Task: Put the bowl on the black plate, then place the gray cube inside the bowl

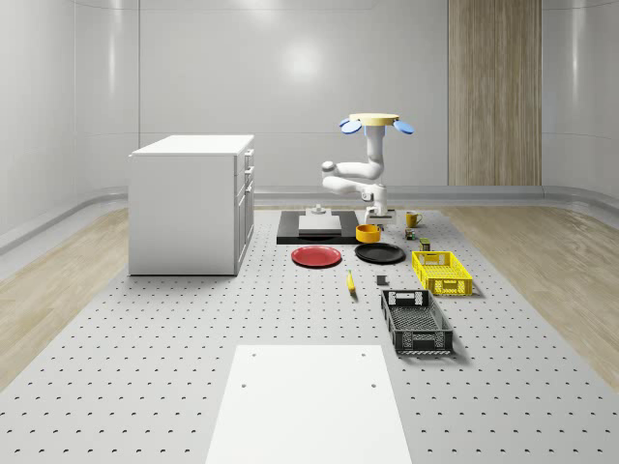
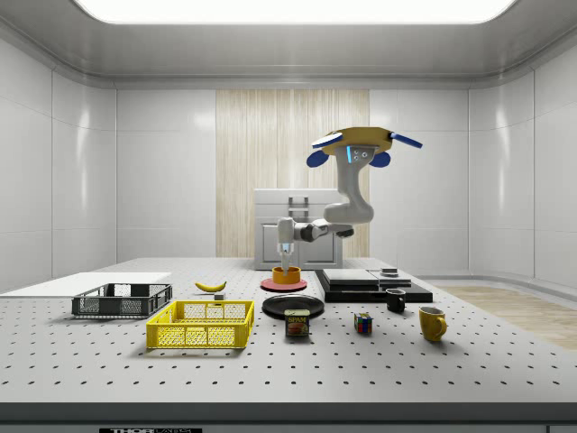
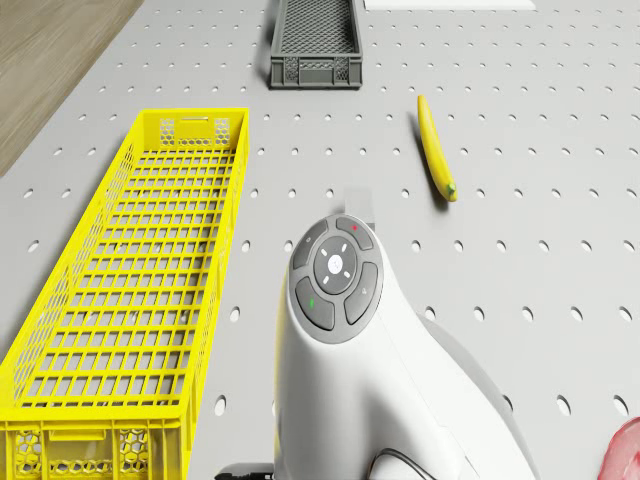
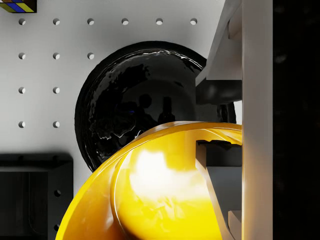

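Note:
My drone [image 1: 375, 122] hovers above the back of the table, its arm bent down. The gripper [image 2: 287, 262] is shut on the rim of the orange-yellow bowl [image 1: 368, 233], one finger [image 4: 216, 167] inside it and one outside. The bowl [image 4: 150, 200] hangs low over the far edge of the black plate [image 4: 130, 100], overlapping it partly. In the whole-scene view the black plate [image 1: 379, 253] lies just in front of the bowl. The small gray cube [image 1: 381, 281] sits on the table in front of the plate, beside the banana [image 1: 350, 281].
A red plate [image 1: 316, 256] lies left of the black plate. The yellow basket [image 1: 441, 272] and black basket [image 1: 416, 321] stand at the right front. A black slab [image 1: 309, 230], mugs [image 2: 432, 322], a can [image 2: 297, 323], a colour cube [image 2: 362, 323] and a white cabinet [image 1: 191, 203] surround the area.

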`<state>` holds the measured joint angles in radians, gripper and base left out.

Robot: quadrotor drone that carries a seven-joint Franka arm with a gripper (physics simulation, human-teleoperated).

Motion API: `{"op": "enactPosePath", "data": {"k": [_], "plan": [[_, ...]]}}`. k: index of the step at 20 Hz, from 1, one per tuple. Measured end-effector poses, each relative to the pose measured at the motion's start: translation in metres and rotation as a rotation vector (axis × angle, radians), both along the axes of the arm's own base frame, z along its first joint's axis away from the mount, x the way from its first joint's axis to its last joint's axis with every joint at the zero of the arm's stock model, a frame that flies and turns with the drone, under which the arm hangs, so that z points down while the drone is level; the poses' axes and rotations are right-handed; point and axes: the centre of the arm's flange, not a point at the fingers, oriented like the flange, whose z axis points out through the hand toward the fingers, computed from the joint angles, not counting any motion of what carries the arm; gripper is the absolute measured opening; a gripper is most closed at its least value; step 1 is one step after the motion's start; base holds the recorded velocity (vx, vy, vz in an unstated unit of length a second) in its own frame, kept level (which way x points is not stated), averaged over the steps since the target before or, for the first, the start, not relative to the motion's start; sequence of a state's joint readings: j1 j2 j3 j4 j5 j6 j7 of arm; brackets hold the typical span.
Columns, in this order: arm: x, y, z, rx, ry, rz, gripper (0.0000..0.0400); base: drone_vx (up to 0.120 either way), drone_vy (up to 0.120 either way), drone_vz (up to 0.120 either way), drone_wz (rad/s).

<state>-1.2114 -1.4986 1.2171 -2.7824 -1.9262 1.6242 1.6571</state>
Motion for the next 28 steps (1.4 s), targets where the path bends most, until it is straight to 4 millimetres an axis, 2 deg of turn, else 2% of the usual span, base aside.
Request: {"op": "enactPosePath", "data": {"k": [8, 18, 28], "plan": [[-0.001, -0.03, 0.002, -0.004, 0.001, 0.032, 0.0111, 0.0, 0.0, 0.0, 0.0], [0.0, -0.041, 0.038, 0.0, 0.0, 0.007, 0.0105, 0.0, 0.0, 0.0, 0.0], [0.0, -0.06, 0.058, 0.0, 0.0, 0.017, 0.0102, 0.0, 0.0, 0.0, 0.0]]}}
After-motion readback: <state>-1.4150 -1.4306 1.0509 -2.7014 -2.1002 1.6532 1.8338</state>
